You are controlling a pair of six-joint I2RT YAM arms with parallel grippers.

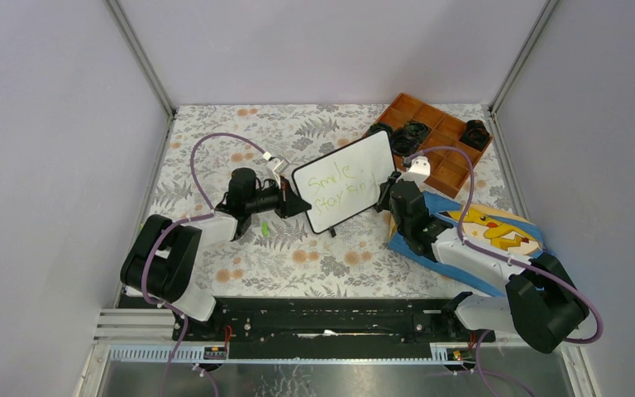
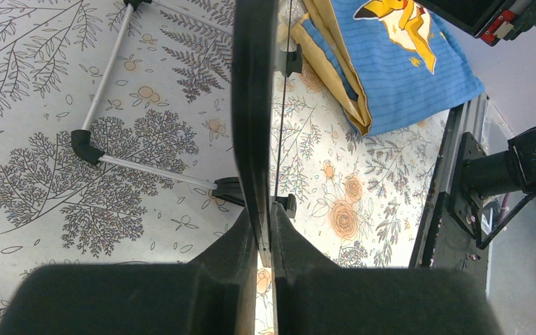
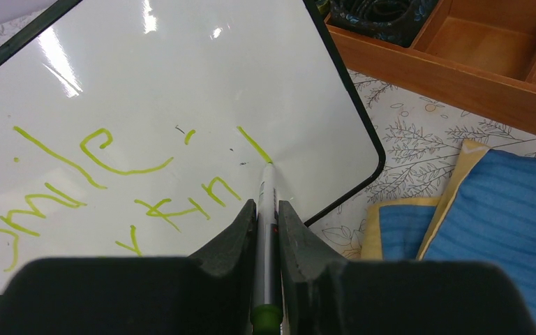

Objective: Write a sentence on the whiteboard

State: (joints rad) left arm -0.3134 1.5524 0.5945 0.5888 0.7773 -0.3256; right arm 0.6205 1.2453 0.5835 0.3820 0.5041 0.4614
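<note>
At mid-table, my left gripper (image 2: 265, 211) pinches the left edge of the upright whiteboard (image 1: 355, 169); my right gripper (image 3: 267, 208) clamps the green marker (image 3: 266, 241), tip on the board. The sentence (image 3: 112, 183) reads "Smile. Stay kin" so far, with the last letter half-drawn.

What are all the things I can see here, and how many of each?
whiteboard: one, white with black frame, middle of the table
sentence: one, green handwriting, two lines on the whiteboard
marker: one, silver with green back end, tip touching the whiteboard
small green piece: one, left of the whiteboard; too small to name
wooden tray: one, brown, compartments, far right corner
black coiled items: about three, in and beside the wooden tray
Pikachu cloth: one, blue, right side
tablecloth: one, floral, covering the table
left gripper: one, black, shut on the whiteboard's edge
right gripper: one, black, shut on the marker
</note>
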